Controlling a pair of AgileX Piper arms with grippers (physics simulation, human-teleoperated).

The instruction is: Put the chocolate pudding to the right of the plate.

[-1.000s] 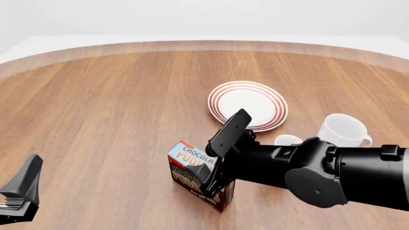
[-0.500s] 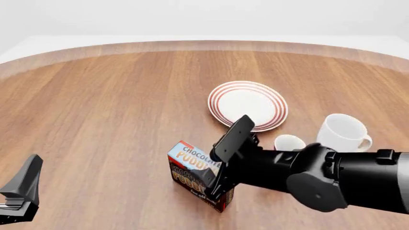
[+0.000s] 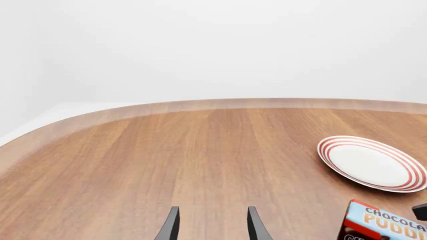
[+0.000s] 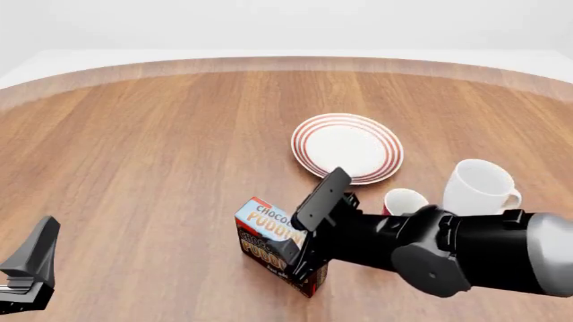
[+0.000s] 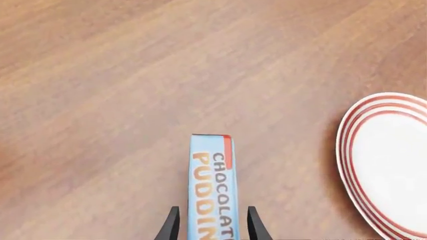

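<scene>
Black right claw (image 5: 211,225) straddles chocolate pudding (image 5: 213,190) | plate (image 4: 347,147) beyond

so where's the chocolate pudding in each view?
Front: chocolate pudding low centre, partly behind the right gripper.
Left wrist: bottom right corner, cut off by the frame.
Right wrist: bottom centre, between the fingers.
Shared landmark: the plate, also at and.

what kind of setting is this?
Likely a simulated tabletop test scene, not a real room: a bare wooden table against a blank white backdrop, with a plate, two mugs and a pudding carton between the right end effector fingers.
</scene>
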